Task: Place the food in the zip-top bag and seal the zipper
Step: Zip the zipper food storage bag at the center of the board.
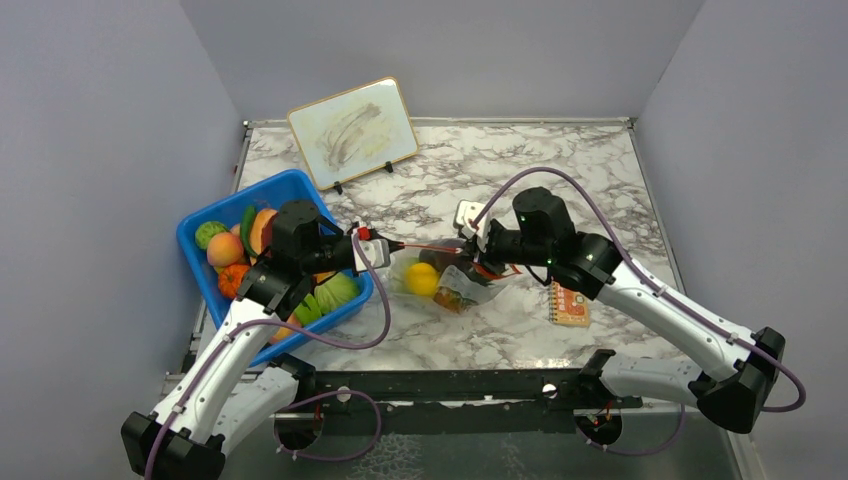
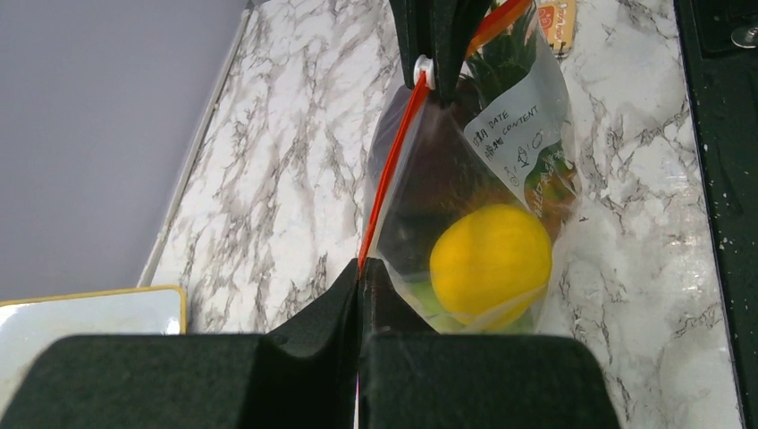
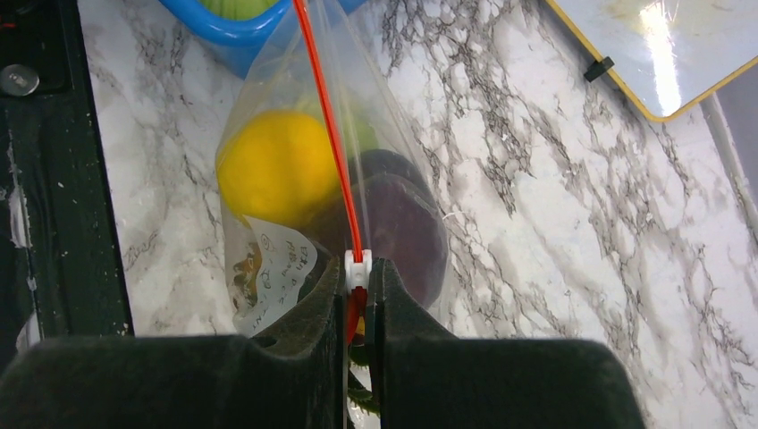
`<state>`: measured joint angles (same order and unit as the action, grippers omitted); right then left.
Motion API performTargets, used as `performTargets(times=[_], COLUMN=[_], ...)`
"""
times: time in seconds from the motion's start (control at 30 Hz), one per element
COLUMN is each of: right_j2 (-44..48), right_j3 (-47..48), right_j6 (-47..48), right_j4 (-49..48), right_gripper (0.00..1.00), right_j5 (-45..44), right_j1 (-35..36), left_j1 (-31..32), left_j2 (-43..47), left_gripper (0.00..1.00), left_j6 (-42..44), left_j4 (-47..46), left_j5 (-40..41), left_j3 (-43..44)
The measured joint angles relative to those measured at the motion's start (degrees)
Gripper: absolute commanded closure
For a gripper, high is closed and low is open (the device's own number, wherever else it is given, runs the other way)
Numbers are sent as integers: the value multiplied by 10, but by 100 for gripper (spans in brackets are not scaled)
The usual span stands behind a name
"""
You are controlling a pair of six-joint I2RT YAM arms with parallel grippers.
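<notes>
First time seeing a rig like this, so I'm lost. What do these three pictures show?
Two robot arms with pincer grippers work at a marble table. The wide picture comes from a camera above and behind them; the other two from a camera on each wrist. The left gripper and the right gripper each pinch the orange-red zipper of a clear zip-top bag holding a yellow fruit. A blue tub holds more toy food; a whiteboard and small notebook are nearby.
</notes>
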<state>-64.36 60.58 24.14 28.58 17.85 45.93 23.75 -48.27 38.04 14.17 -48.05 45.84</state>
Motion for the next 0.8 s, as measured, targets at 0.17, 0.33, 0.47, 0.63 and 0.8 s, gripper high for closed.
performTargets(times=[0.17,0.33,0.47,0.63,0.8], right_j2=[1,-11,-56,-89,-101], right_j3=[1,3,33,60,75], right_j6=[3,11,19,24,27], right_j4=[6,18,18,14,13], right_gripper=[99,99,99,99,99], right_j5=[13,59,86,111,139], right_j1=[-3,-14,-15,-15,-15], left_j1=[0,-9,-9,-9,-5], left_j2=[-1,3,-1,-41,-91], left_gripper=[57,39,34,31,44], left_j6=[-4,-10,-14,-17,-16], left_j4=[-8,-24,-30,-35,-33], left_j5=[-2,-23,-68,-101,-110], left_j3=[0,0,4,17,17])
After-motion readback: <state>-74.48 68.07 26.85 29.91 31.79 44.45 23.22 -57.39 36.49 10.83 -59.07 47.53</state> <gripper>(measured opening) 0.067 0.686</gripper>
